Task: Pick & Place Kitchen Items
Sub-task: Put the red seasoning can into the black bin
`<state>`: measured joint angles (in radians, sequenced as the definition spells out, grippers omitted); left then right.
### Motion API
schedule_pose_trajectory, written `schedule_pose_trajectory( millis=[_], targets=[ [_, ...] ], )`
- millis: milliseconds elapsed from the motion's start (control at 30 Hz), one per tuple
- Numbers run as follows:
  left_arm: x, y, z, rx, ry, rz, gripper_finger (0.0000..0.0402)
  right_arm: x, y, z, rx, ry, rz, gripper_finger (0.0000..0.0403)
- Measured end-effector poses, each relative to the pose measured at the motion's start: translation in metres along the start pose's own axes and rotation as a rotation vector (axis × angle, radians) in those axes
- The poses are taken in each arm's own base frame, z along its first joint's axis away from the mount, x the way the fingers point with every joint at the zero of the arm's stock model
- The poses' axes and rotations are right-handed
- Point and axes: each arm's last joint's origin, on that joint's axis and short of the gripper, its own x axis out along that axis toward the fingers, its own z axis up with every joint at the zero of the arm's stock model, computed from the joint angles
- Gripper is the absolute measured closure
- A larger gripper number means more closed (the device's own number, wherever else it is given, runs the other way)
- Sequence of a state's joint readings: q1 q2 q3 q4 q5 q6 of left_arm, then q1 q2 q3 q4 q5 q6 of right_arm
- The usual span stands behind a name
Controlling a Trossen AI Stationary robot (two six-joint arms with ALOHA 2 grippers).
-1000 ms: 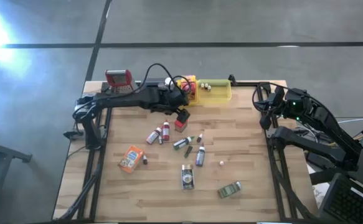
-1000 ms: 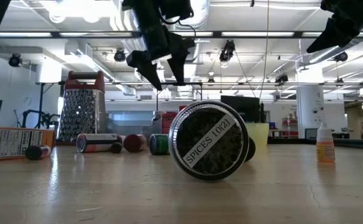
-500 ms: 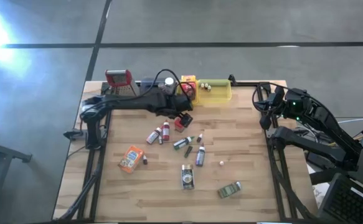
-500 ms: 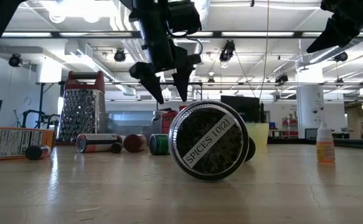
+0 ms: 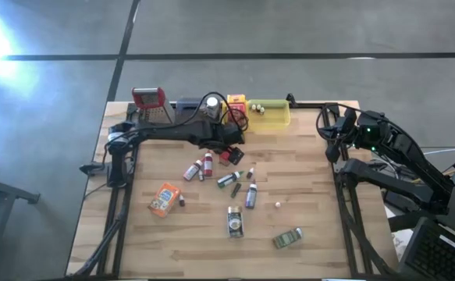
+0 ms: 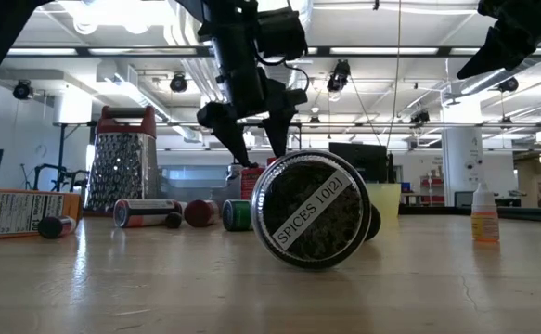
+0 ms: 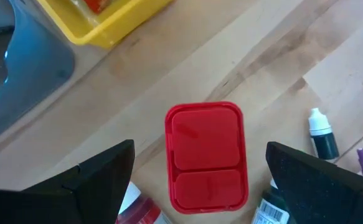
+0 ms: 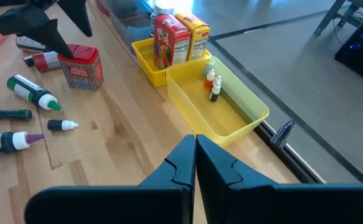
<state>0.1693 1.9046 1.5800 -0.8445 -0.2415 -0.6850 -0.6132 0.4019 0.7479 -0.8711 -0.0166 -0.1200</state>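
A red tin (image 7: 206, 155) with a red lid stands upright on the wooden table, left of centre toward the far edge. My left gripper (image 7: 200, 146) hangs open right above it, slanting down, one finger on either side of the lid and apart from it; the right wrist view shows the tin (image 8: 81, 68) below those fingers (image 8: 50, 37). Small bottles (image 5: 200, 168), an orange packet (image 5: 165, 199), a lying spice jar (image 5: 235, 221) and a tin (image 5: 288, 238) lie loose mid-table. My right gripper (image 8: 195, 162) is shut and raised at the table's far right.
A yellow tray (image 5: 270, 115) holding small bottles, a smaller yellow tray with boxes (image 8: 175, 34) and a grey tray (image 5: 188, 105) line the far edge. A red-topped grater (image 5: 149, 100) stands at the far left. The near edge has bare wood.
My left gripper has sunk toward the red tin, staying open, and now hangs close above its lid. The tin and the other things have kept their places.
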Motion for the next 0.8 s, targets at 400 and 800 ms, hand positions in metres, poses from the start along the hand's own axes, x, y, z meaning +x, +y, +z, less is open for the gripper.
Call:
schedule_pose_trajectory(
  millis=[400, 800],
  targets=[
    [0.014, 0.0, -0.008, -0.027, 0.02, -0.008, 0.0035, 0.0, 0.0, 0.0, -0.003, 0.0, -0.001, 0.0394],
    [0.021, -0.001, -0.009, -0.039, -0.007, -0.038, 0.0041, 0.0, 0.0, 0.0, -0.003, 0.0, -0.001, 0.0394]
  ],
)
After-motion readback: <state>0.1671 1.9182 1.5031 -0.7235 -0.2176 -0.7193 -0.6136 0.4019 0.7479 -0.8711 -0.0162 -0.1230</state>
